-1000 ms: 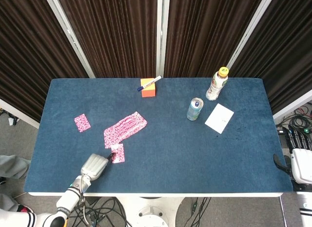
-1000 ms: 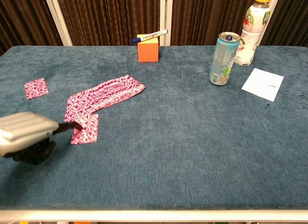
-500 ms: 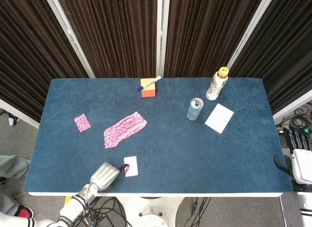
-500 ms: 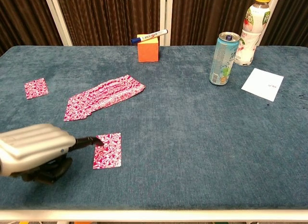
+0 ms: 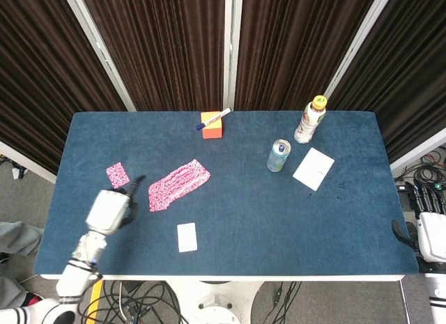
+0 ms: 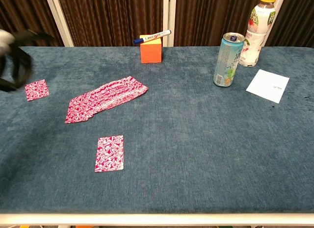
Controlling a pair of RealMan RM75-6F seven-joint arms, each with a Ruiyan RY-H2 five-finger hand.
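Cards are what the left hand (image 5: 110, 210) works among: it hangs raised over the left part of the blue bench (image 5: 244, 198), holding nothing, one dark finger pointing toward the spread of red-patterned cards (image 5: 178, 184) just beside it. How its other fingers lie cannot be told, as the chest view shows it only as a blur at the left edge. A single red-backed card (image 5: 118, 175) lies just behind the hand, and another single card (image 5: 187, 237) lies alone near the front edge, apart from the spread. Farther back stand an orange block (image 5: 211, 125) with a marker (image 5: 213, 118) across its top, a drinks can (image 5: 279, 155), a bottle (image 5: 310, 120) and a white paper (image 5: 313, 168). The right hand (image 5: 433, 237) shows only partly at the right edge, off the bench; its state cannot be told.
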